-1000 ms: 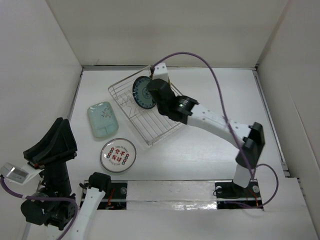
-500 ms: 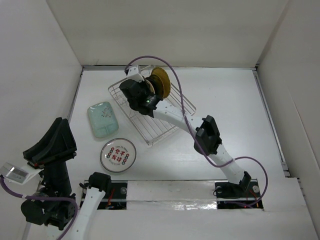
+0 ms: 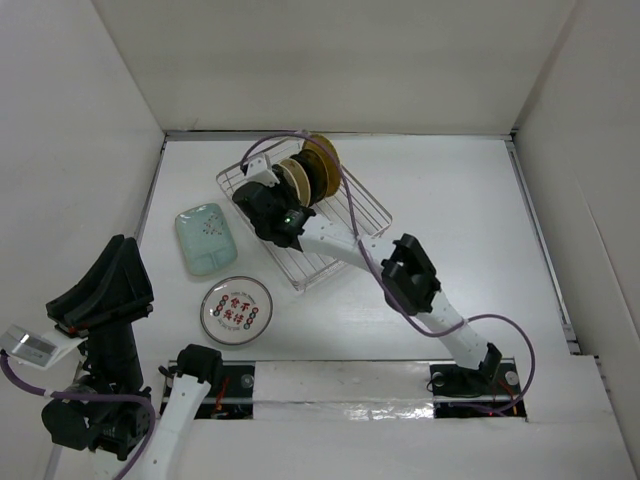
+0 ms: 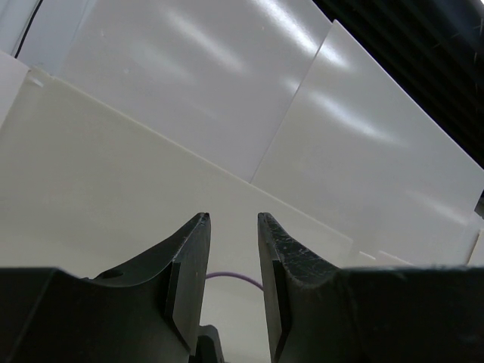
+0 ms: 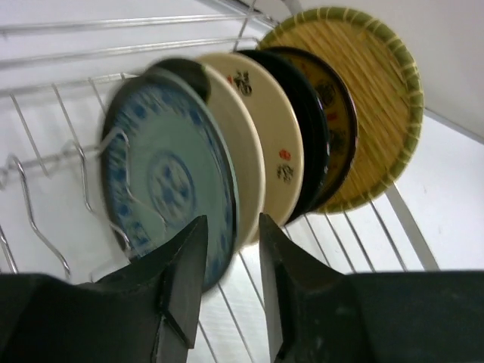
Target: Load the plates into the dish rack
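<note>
Right wrist alone: right gripper (image 5: 232,227) narrowly parted, empty, facing racked teal plate (image 5: 162,189).

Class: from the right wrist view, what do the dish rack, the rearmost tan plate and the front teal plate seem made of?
Dish rack: metal wire, shiny silver finish; thin bright rods.
Tan plate: looks like woven straw, or a printed imitation; fine streaks, green rim.
Teal plate: probably glazed ceramic or melamine; smooth printed pattern, blurred here.

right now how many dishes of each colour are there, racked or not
teal plate: 1
cream plate: 2
black plate: 1
black and gold plate: 1
tan plate: 1
white plate: 1
pale green dish: 1
total: 8
</note>
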`<act>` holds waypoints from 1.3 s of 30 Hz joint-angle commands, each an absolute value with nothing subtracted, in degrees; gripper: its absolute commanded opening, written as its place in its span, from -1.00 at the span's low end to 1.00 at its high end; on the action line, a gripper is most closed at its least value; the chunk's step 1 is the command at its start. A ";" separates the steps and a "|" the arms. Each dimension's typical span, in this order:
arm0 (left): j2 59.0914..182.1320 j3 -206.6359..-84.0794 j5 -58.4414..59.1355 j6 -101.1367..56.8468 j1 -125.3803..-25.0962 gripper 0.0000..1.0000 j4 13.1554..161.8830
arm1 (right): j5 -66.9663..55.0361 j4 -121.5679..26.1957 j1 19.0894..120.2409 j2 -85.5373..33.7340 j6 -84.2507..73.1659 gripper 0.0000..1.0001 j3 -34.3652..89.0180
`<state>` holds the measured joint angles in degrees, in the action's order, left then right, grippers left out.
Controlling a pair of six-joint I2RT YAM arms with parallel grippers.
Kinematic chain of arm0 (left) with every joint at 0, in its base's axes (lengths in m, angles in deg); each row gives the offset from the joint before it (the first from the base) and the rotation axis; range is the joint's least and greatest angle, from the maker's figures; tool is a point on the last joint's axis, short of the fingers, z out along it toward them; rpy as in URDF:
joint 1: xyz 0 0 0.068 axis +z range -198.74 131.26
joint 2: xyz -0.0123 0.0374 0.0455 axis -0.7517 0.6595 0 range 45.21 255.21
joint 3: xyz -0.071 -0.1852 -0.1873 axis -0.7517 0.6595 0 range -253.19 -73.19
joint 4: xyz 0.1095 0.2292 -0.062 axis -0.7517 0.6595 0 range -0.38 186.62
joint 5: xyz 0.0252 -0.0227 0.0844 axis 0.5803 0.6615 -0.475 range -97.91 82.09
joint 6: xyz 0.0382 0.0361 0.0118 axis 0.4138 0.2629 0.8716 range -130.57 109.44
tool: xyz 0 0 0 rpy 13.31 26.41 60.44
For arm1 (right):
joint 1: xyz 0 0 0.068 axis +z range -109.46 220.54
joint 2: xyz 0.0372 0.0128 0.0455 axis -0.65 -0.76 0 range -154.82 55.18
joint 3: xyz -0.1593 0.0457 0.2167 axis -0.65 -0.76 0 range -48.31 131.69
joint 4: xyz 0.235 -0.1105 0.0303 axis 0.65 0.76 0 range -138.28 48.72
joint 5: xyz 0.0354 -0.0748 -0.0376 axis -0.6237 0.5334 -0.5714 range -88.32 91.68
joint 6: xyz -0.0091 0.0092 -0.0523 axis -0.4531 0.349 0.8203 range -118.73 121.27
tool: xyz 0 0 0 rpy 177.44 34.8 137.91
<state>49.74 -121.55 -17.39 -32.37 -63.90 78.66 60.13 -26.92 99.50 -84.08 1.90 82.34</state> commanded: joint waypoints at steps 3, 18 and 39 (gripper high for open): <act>49.42 -121.70 -16.44 -32.45 -63.68 -0.43 76.09 | 57.33 -39.47 102.76 -64.05 -1.80 0.03 67.15; 49.78 -122.06 -15.12 -33.33 -63.68 -0.43 75.82 | 35.76 -44.51 122.88 -43.43 -40.32 -1.00 22.46; 47.23 -123.29 -17.05 -32.01 -65.88 -0.42 76.61 | 24.26 -84.14 119.99 -59.24 -85.80 0.14 2.40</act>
